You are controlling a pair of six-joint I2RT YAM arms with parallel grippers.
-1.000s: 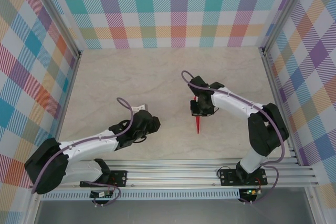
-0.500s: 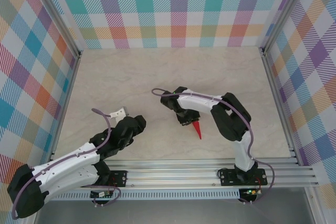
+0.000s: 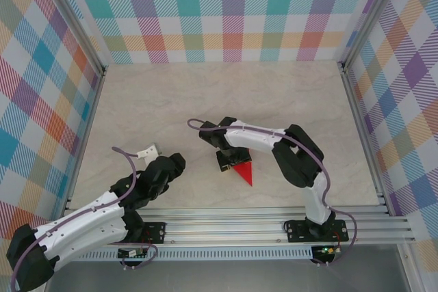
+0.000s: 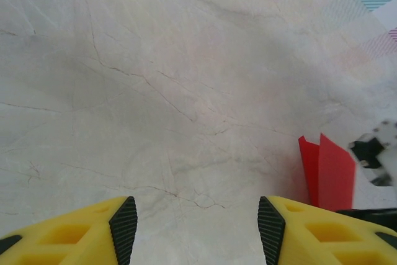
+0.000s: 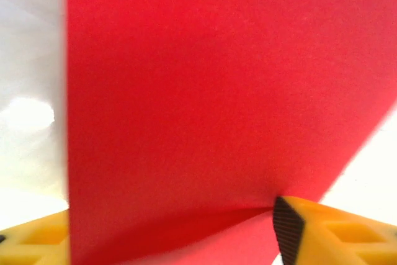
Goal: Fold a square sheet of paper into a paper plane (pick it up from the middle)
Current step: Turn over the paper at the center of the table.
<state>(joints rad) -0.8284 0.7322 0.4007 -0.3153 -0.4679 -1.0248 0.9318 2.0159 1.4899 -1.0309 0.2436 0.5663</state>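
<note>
A pale bench (image 3: 171,100) with thin marble veins lies at the centre of the overhead view. Plaid walls (image 3: 233,11) checked in pink, teal, orange and purple rise at 9, 12 and 3 o'clock. Silver metal rails (image 3: 233,227) cross at 6 o'clock. Slanted metal posts (image 3: 72,18) stand at 10 and 2 o'clock.

Robot test cell in a lab.
Plaid-printed panels (image 3: 233,11) wall a marble-look tabletop (image 3: 171,100); slotted aluminium rails (image 3: 226,222) run along its near edge.
</note>
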